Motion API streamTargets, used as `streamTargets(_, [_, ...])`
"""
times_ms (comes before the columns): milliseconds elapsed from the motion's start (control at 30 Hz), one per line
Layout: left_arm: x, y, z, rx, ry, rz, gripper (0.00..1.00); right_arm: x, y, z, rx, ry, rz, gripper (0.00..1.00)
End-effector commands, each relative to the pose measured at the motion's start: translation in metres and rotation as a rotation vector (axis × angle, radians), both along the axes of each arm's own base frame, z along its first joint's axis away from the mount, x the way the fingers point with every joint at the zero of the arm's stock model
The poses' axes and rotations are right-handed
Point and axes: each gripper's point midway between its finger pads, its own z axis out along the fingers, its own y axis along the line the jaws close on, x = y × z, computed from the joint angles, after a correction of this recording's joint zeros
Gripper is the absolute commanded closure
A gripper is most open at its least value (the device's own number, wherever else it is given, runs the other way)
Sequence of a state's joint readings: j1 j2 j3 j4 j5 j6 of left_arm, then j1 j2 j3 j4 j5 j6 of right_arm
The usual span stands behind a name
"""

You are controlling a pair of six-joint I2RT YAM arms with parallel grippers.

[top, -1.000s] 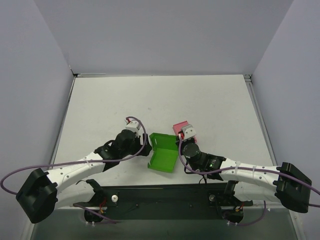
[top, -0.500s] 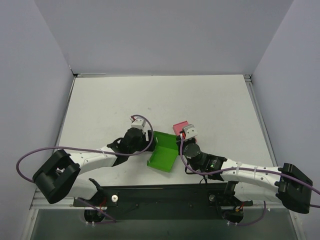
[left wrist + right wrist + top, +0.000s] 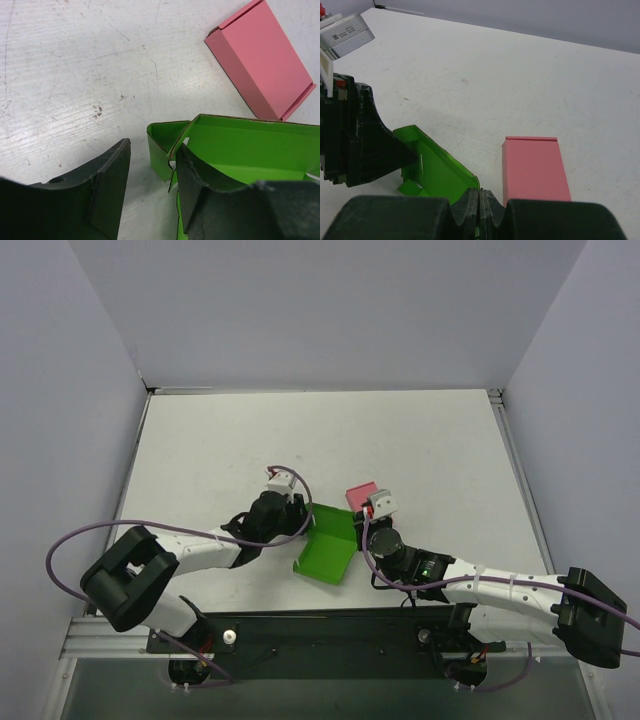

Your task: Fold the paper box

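The paper box (image 3: 328,546) is bright green and lies half open at the table's near middle, one wall raised. My left gripper (image 3: 301,521) is at its left end. In the left wrist view the jaws (image 3: 152,150) stand apart astride the box's (image 3: 250,150) end flap. One finger is inside the box and the other outside, with a gap to the flap. My right gripper (image 3: 362,538) is at the box's right edge. In the right wrist view its jaws (image 3: 480,192) are shut on the green card's (image 3: 437,165) corner.
A flat pink box (image 3: 362,494) lies just behind the right gripper, also seen as the pink box (image 3: 262,65) and the pink box (image 3: 535,167). Grey walls enclose the white table (image 3: 320,440) on three sides. A black rail (image 3: 320,628) runs along the near edge.
My left gripper has moved right to the green box's left end and its jaws have narrowed around the flap. The right gripper has kept its hold.
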State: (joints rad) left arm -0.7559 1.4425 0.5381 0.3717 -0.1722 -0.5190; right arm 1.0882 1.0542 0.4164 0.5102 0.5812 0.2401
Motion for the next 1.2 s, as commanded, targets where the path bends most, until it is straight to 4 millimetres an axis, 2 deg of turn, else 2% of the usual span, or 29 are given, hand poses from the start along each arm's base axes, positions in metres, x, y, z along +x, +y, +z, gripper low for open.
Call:
streamTargets(0, [0.013,-0.014,0.016,-0.036,-0.083,-0.058,0.51,0.0,-0.003,0.008,0.052,-0.013,-0.028,1.0])
streamTargets(133, [0.01,-0.016,0.009,-0.024,-0.088,-0.1,0.63,-0.001,-0.004,0.006,0.06,-0.005,-0.034,1.0])
streamTargets(233, [0.005,-0.018,0.005,-0.014,-0.111,-0.154,0.78,0.0,-0.009,0.005,0.056,0.0,-0.043,1.0])
streamTargets(267, [0.003,-0.017,0.004,0.003,-0.127,-0.18,0.88,0.0,-0.01,0.008,0.069,-0.002,-0.044,1.0])
streamTargets(333, [-0.005,-0.018,0.003,0.0,-0.149,-0.227,0.99,0.0,-0.015,0.006,0.065,0.012,-0.052,1.0])
streamTargets(367, [-0.008,-0.017,0.01,-0.002,-0.18,-0.249,1.0,0.0,-0.017,0.007,0.076,0.017,-0.055,1.0])
streamTargets(433, [-0.02,-0.018,0.012,-0.017,-0.199,-0.312,1.0,0.001,-0.022,0.006,0.063,0.043,-0.042,0.97])
streamTargets(467, [-0.022,-0.019,0.023,-0.021,-0.237,-0.335,1.0,0.0,-0.023,0.011,0.08,0.048,-0.027,0.88])
streamTargets(500, [-0.026,-0.017,0.023,-0.011,-0.228,-0.353,1.0,-0.004,-0.017,0.012,0.092,0.076,0.031,0.83])
streamTargets(533, [-0.031,-0.018,0.024,-0.007,-0.225,-0.378,1.0,-0.002,-0.025,0.014,0.078,0.104,0.024,0.77])
streamTargets(567, [-0.03,-0.019,0.035,-0.004,-0.252,-0.396,1.0,-0.004,-0.026,0.025,0.1,0.101,0.041,0.64])
streamTargets(633, [-0.038,-0.017,0.029,0.028,-0.21,-0.432,1.0,-0.012,-0.03,0.025,0.06,0.147,0.084,0.49])
streamTargets(667, [-0.041,-0.022,0.038,0.018,-0.221,-0.471,1.0,-0.013,-0.027,0.045,0.078,0.123,0.111,0.39])
streamTargets(767, [-0.05,-0.024,0.033,0.034,-0.164,-0.526,1.0,-0.027,-0.016,0.057,0.004,0.145,0.255,0.29])
streamTargets(800, [-0.052,-0.026,0.034,0.038,-0.146,-0.544,1.0,-0.031,-0.011,0.06,-0.012,0.154,0.305,0.29])
streamTargets(833, [-0.053,-0.027,0.034,0.041,-0.139,-0.555,1.0,-0.04,-0.004,0.049,-0.074,0.196,0.385,0.28])
streamTargets(900, [-0.055,-0.027,0.033,0.056,-0.127,-0.577,1.0,-0.045,0.004,0.047,-0.112,0.221,0.449,0.29])
streamTargets(933, [-0.055,-0.027,0.034,0.059,-0.129,-0.581,1.0,-0.046,0.005,0.036,-0.161,0.249,0.469,0.3])
streamTargets(1067, [-0.056,-0.026,0.037,0.06,-0.136,-0.585,1.0,-0.045,0.013,0.021,-0.23,0.282,0.489,0.37])
streamTargets(1167, [-0.058,-0.027,0.04,0.052,-0.144,-0.593,1.0,-0.047,0.019,0.014,-0.297,0.27,0.493,0.38])
